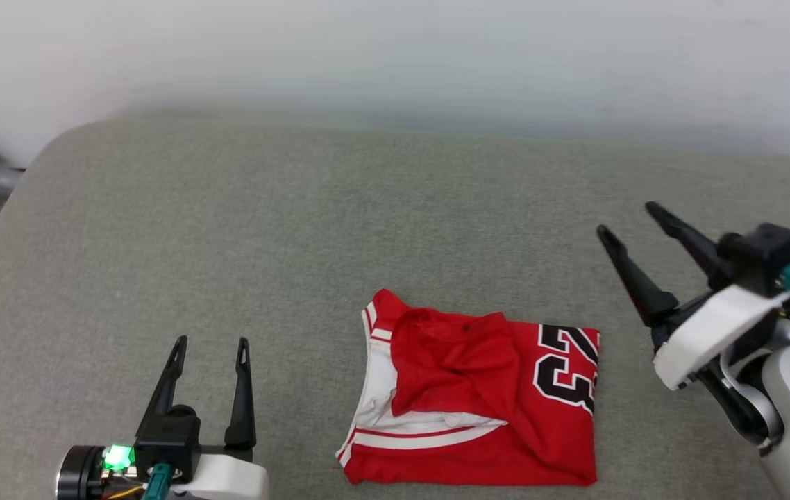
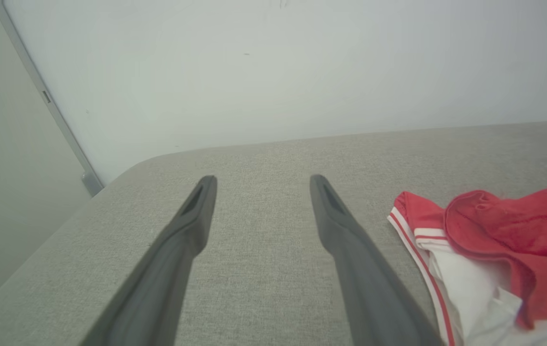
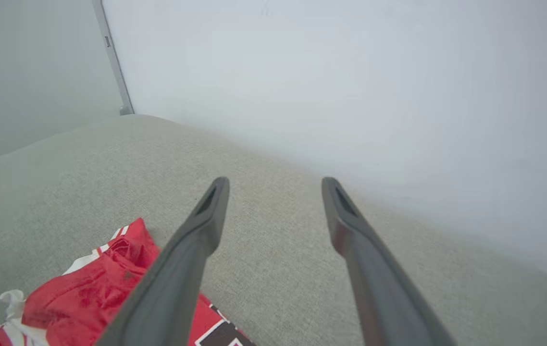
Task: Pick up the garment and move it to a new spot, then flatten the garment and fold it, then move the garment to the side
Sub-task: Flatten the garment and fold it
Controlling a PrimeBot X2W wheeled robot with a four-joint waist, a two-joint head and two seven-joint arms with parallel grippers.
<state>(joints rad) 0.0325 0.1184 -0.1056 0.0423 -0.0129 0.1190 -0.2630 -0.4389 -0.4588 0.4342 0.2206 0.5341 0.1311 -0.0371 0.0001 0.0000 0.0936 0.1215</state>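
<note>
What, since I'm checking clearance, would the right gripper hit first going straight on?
Probably the bare grey cushion just short of the wall; the right gripper aims past the garment, though depth is unclear.

Bare indoor room: grey cushion (image 1: 284, 229), white wall (image 1: 395, 55)

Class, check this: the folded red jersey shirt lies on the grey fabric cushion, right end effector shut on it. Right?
No: the head view shows the right end effector open, apart from the red jersey shirt lying on the grey fabric cushion.
</note>
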